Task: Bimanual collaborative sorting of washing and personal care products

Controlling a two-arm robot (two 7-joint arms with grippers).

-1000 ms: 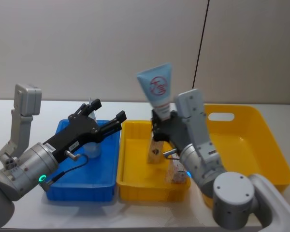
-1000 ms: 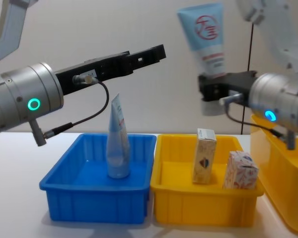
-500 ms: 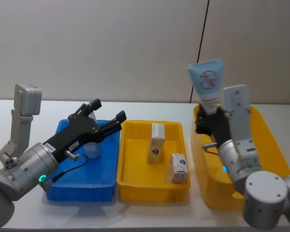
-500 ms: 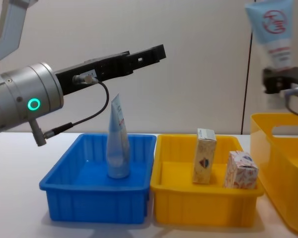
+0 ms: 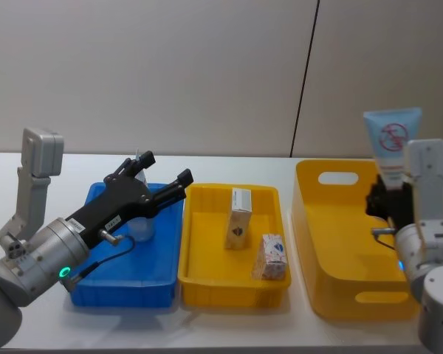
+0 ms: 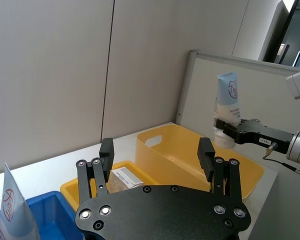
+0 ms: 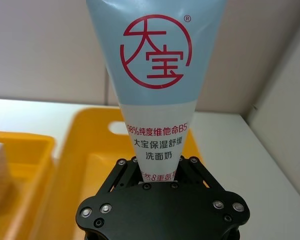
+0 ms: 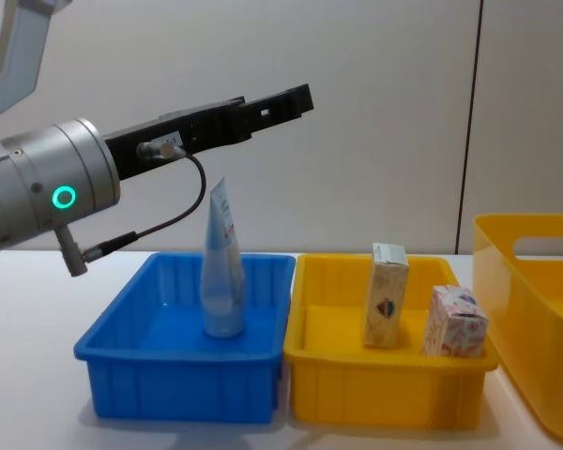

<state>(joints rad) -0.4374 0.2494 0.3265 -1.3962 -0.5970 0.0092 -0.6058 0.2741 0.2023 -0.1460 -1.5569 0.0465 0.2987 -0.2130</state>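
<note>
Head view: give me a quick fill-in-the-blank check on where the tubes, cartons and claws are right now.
1. The right claw is shut on the logo tube, whose crimped end points ___.
2. The other tube stands in the ___ tray.
3. The small yellow tray holds ___ cartons.
4. The left claw hovers above the other tube with its jaws ___.

Missing words: up; blue; two; open.
</note>
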